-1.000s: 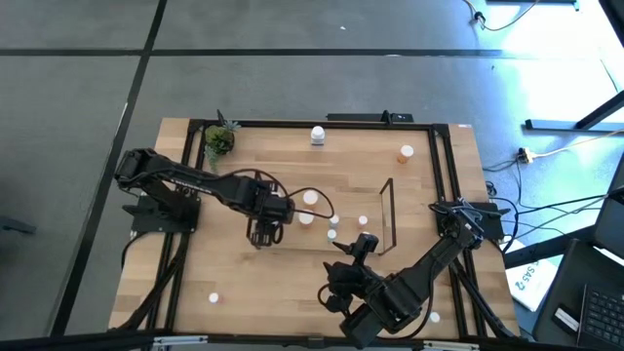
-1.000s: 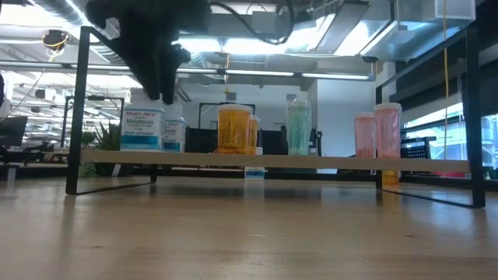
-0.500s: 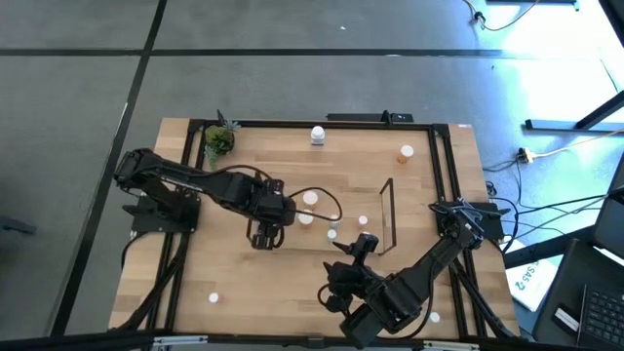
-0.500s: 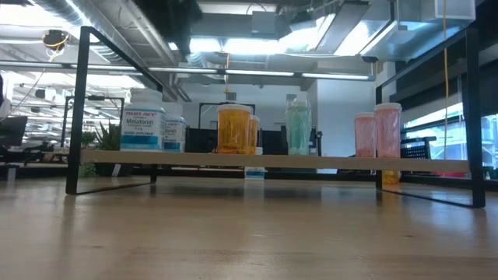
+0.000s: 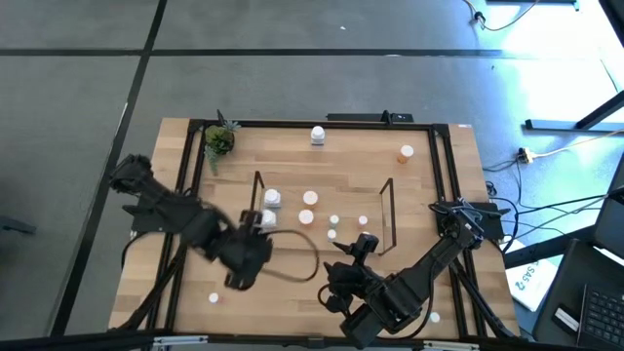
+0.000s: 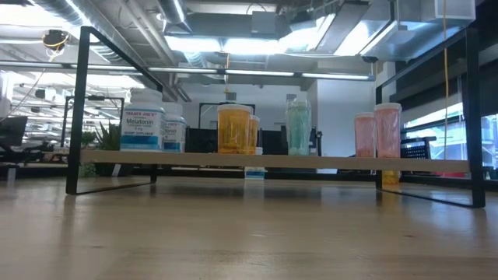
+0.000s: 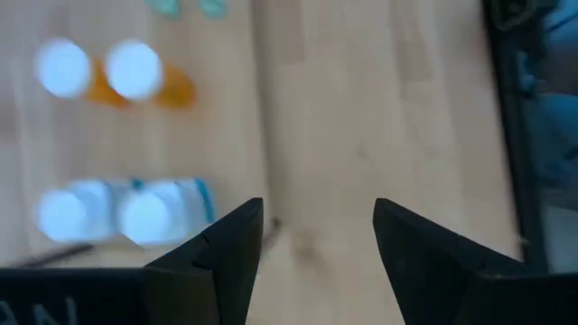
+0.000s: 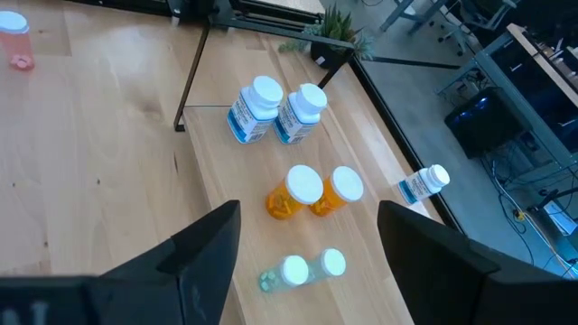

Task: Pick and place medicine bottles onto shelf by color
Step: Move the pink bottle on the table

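Observation:
The shelf (image 6: 272, 161) stands mid-table, its black end frames (image 5: 387, 214) upright. On it stand two white medicine bottles (image 8: 275, 110), two orange (image 8: 314, 190), teal (image 8: 298, 269) and pink (image 6: 377, 132) ones. Loose bottles stand on the table: a white one (image 5: 318, 135) and an orange one (image 5: 406, 152) at the far side, and two small ones (image 5: 214, 297) near the front. My left gripper (image 5: 234, 281) hangs open above bare wood, nearer than the shelf's left end. My right gripper (image 5: 363, 242) hovers open by the shelf's near side.
A small green potted plant (image 5: 219, 139) stands at the far left corner. A black frame (image 5: 322, 124) edges the table. Bare wood lies between the shelf and the near edge (image 7: 361, 117). Cables and a laptop lie beyond the right edge.
My left gripper has risen from above the white bottles at the shelf's left end and swung toward the table's near-left, out of the low view, its fingers still open. The white bottles it covered now show in the high view.

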Robot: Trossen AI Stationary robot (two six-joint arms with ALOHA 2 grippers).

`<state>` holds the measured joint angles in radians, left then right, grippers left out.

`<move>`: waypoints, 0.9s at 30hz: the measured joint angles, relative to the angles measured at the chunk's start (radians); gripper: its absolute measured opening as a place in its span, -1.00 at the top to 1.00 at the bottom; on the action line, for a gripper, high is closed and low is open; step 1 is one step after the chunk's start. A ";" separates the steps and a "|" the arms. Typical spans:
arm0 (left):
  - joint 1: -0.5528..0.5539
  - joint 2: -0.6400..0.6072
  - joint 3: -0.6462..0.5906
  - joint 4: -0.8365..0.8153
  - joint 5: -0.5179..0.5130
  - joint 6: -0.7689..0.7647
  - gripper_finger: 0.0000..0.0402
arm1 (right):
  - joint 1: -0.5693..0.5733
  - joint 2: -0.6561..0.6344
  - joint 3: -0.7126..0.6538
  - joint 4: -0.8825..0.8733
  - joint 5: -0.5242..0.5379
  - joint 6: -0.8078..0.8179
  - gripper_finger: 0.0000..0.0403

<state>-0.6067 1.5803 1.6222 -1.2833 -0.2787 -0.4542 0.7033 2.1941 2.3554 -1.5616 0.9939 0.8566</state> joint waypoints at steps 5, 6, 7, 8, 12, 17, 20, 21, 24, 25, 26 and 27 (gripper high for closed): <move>-0.142 0.000 0.000 -0.018 0.000 -0.188 -0.02 | 0.000 0.000 0.000 0.000 0.000 0.000 -0.31; -0.166 0.000 0.000 -0.019 0.000 -0.228 -0.02 | 0.000 0.000 0.000 0.000 0.000 0.000 -0.31; -0.189 0.000 0.000 -0.019 0.001 -0.267 -0.02 | 0.000 0.000 0.000 0.000 0.000 0.000 -0.31; -0.211 0.000 0.000 -0.019 0.000 -0.307 -0.02 | 0.000 0.000 0.000 0.000 0.000 0.001 -0.31; -0.303 0.000 0.000 -0.019 -0.025 -0.456 -0.02 | 0.000 0.000 0.000 0.001 -0.001 0.002 -0.31; -0.386 0.030 -0.002 -0.019 -0.051 -0.563 -0.02 | 0.000 0.000 0.000 0.009 -0.002 0.002 -0.31; -0.423 0.049 -0.002 -0.019 -0.053 -0.621 -0.02 | 0.000 0.000 0.000 0.011 -0.018 0.003 -0.31; -0.434 0.057 -0.002 -0.018 -0.052 -0.637 -0.02 | 0.000 0.000 0.000 0.013 -0.023 0.003 -0.31; -0.457 0.074 -0.002 -0.019 -0.053 -0.672 -0.02 | 0.000 0.000 0.000 0.023 -0.034 0.003 -0.31; -0.463 0.079 -0.004 -0.017 -0.055 -0.681 -0.02 | 0.000 0.000 0.000 0.026 -0.042 0.003 -0.31; -0.466 0.083 -0.011 -0.016 -0.055 -0.690 -0.02 | 0.000 0.000 0.000 0.027 -0.051 0.002 -0.31; -0.468 0.084 -0.023 -0.014 -0.055 -0.695 -0.02 | 0.000 0.000 0.000 0.026 -0.054 0.002 -0.31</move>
<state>-1.0752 1.6642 1.5989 -1.2975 -0.3336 -1.1494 0.7033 2.1941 2.3554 -1.5356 0.9398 0.8585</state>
